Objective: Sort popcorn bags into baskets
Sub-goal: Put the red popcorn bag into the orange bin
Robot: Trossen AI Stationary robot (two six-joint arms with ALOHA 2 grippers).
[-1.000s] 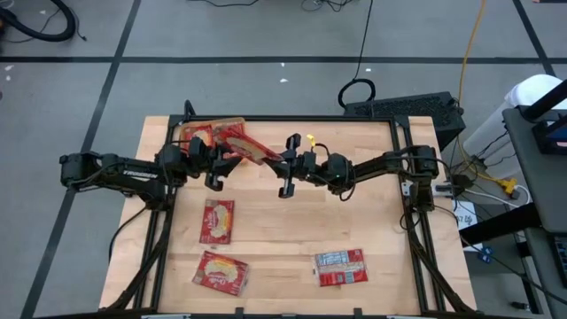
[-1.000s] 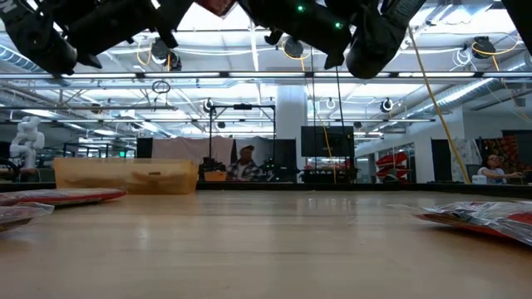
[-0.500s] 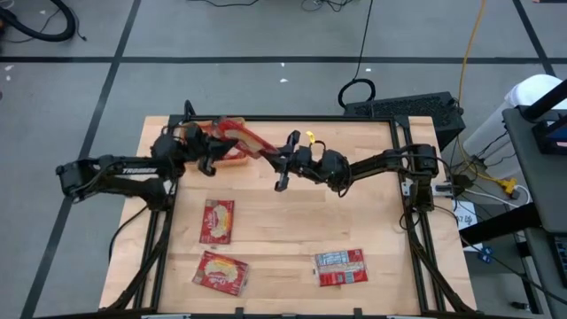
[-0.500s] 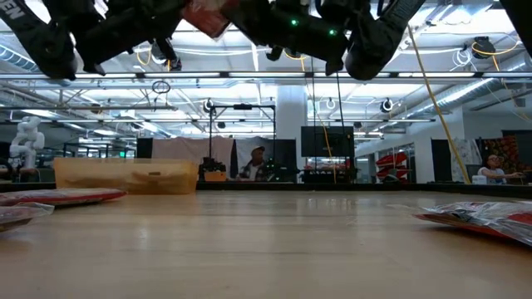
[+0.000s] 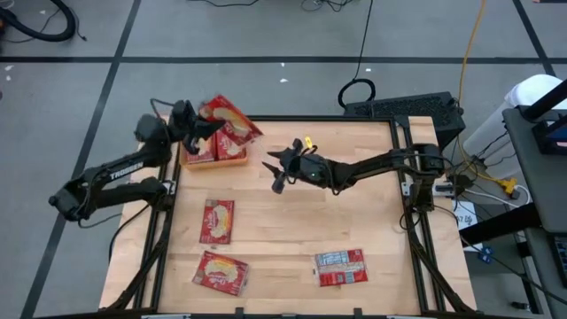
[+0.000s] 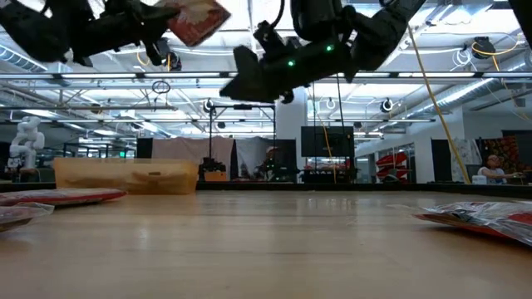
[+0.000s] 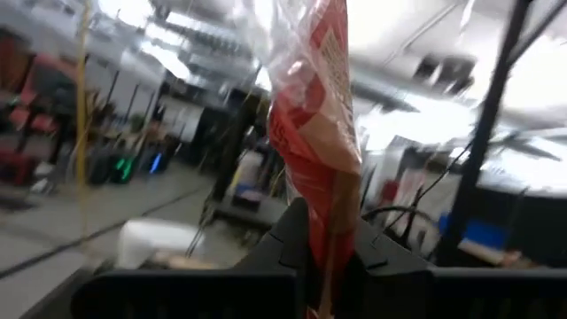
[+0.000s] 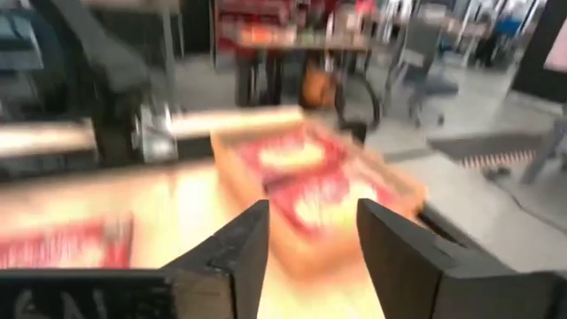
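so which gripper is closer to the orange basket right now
Left. The left gripper hovers over the orange basket, shut on a popcorn bag. The right gripper is open, off to the basket's side above bare table.

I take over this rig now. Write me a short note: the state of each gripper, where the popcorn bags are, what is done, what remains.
Left gripper: shut on a popcorn bag, held in the air above the orange bin at the table's far left corner.
Right gripper: open and empty, above the table beside the bin.
Done: at least two bags in the bin.
Left: drop the held bag, then sort three bags on the table.
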